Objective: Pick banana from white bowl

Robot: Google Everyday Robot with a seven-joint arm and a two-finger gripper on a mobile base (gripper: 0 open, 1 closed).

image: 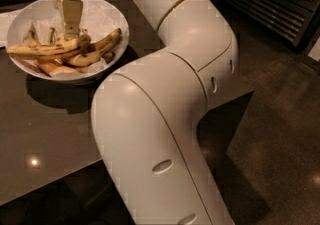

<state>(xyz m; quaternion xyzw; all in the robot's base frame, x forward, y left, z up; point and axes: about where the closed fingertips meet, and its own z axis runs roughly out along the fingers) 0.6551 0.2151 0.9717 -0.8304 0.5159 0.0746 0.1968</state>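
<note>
The white bowl (112, 19) stands at the far left of a dark table, lined with crumpled white paper. Several spotted yellow bananas (47, 49) lie across its bottom, one of them curving up toward the right rim (102, 43). My gripper (71, 25) hangs down at a slant from the top of the view into the bowl, its tip at the bananas in the middle. Whether it touches or holds one does not show. My big white arm (165, 119) fills the middle of the view and hides part of the table.
The dark glossy table (45, 134) ends at a right edge (245, 89), with dark floor (280, 134) beyond it. A dark slatted cabinet (270, 4) stands at the back right. White paper (5, 19) lies left of the bowl.
</note>
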